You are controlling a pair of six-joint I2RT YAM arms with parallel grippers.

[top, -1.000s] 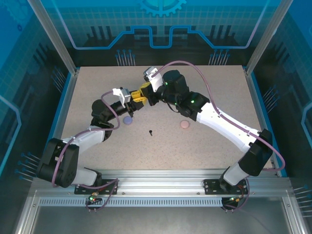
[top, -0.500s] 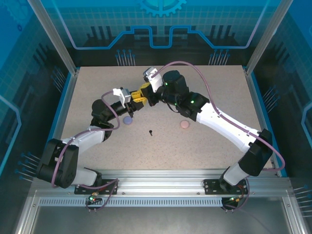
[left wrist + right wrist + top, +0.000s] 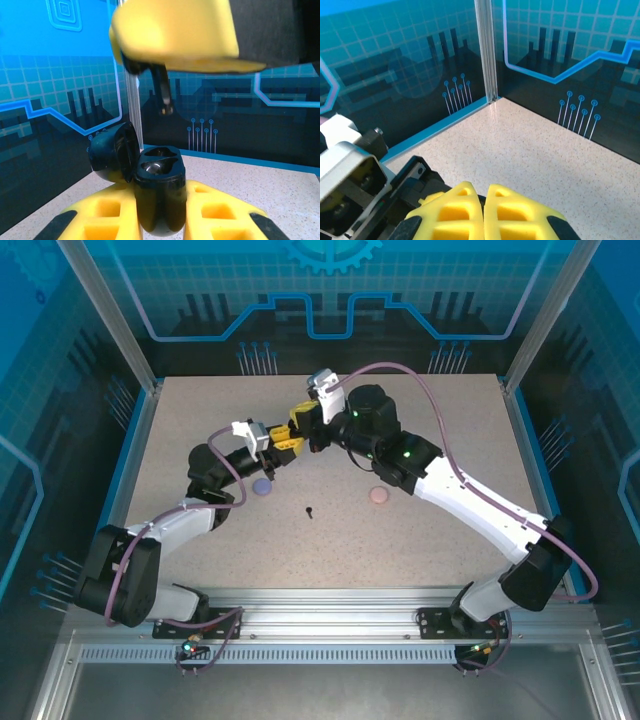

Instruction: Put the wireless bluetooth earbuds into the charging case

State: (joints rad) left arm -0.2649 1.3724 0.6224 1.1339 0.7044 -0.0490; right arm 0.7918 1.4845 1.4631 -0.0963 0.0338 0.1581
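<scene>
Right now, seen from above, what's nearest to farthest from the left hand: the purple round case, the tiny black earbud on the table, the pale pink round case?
1. Purple round case, just in front of the left hand.
2. Tiny black earbud, mid-table, farther forward.
3. Pale pink round case, off to the right.

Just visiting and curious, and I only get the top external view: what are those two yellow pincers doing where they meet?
Observer: The left pincer is shut on a round black plastic charging case, its lid open.
Visitor: And the other one?
Observer: The right pincer pinches a tiny black stemmed earbud, stem pointing down.
Visitor: Is it in yet?
Observer: No, it hangs above the case, apart from it.
</scene>
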